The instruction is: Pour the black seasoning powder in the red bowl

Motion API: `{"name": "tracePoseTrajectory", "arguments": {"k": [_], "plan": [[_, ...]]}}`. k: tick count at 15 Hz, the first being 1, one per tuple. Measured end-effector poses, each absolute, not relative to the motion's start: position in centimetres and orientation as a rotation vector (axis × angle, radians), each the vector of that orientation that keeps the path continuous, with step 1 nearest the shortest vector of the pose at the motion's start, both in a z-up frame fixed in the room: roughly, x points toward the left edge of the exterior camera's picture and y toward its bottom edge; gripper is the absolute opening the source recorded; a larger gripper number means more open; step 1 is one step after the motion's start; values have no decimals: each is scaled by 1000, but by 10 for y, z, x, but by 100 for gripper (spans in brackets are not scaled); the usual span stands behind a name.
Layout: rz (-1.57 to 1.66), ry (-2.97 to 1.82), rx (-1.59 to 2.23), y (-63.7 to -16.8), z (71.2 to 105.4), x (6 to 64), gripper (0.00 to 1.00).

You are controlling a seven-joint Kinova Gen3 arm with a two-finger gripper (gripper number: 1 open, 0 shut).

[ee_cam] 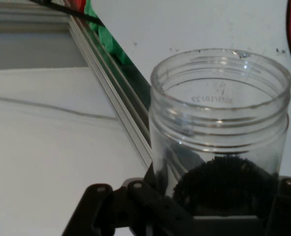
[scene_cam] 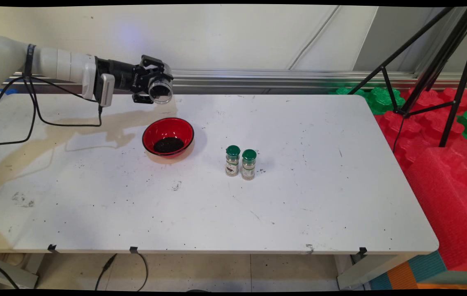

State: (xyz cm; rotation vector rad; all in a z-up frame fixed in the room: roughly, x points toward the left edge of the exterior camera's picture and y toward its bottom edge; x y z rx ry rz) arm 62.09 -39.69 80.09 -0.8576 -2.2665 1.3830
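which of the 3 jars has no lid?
The clear jar clamped in the gripper, tipped sideways above the red bowl; its mouth is open. The two small jars standing side by side on the table both wear green caps.

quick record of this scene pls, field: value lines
gripper: shut on a clear jar, held sideways above the table
jar contents: dark grains left near its bottom
below the jar: red bowl with dark grains
other items: two green-capped spice bottles, upright, side by side
surface: white table
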Motion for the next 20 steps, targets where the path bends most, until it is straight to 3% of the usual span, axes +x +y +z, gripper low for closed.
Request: {"name": "tracePoseTrajectory", "arguments": {"k": [20], "plan": [[1573, -2104, -1450, -379, 798, 612, 0]]}}
